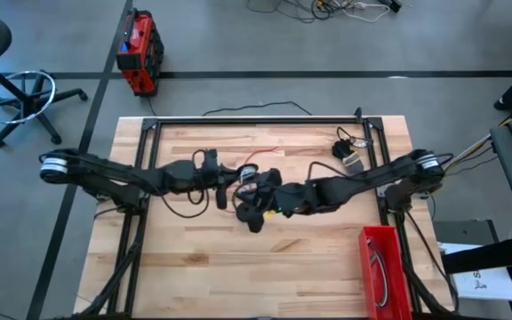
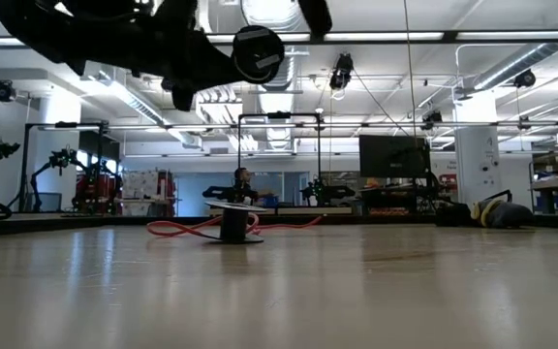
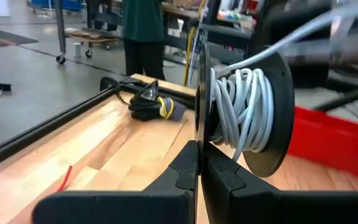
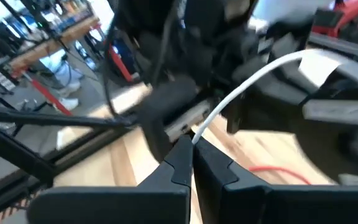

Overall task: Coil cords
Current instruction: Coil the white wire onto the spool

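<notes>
Both grippers are clamped: the left gripper (image 3: 197,180) on a spool (image 3: 272,115) rim, the right gripper (image 4: 191,163) on the white cord (image 4: 247,87) (slack); feed evenly, adding tension.

Two dark matte arms, jointed segments, pale silver-white ring at each shoulder joint; thick black cables run along them. Left gripper (image 3: 199,180) and right gripper (image 4: 190,163): black, wedge-shaped fingers.
</notes>
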